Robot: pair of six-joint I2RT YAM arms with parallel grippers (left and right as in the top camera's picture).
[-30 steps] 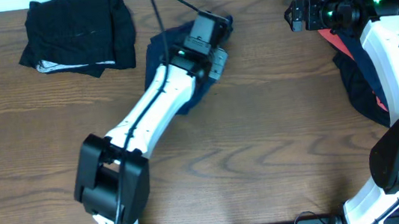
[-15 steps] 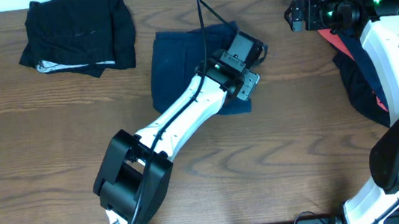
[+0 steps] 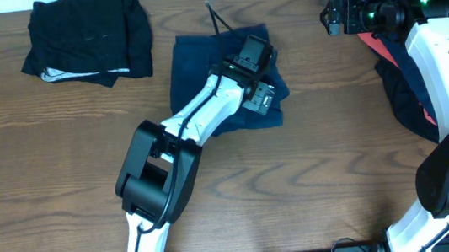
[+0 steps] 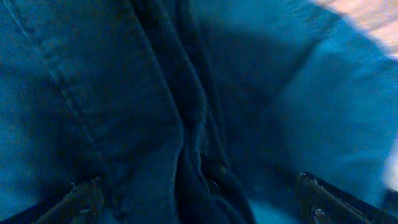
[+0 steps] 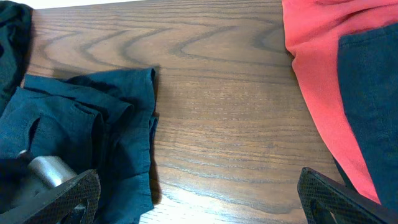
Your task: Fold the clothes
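Two white-and-black arms on a black near-edge rail

The left arm [image 3: 201,109] and right arm [image 3: 439,63] have smooth white link shells between rounded black joint housings. A thin black cable [image 3: 216,15] rises from the left wrist. Green lights [image 3: 377,13] glow on the right wrist block. The left gripper [image 4: 199,202] has dark fingertips [image 4: 81,202] with small screws.
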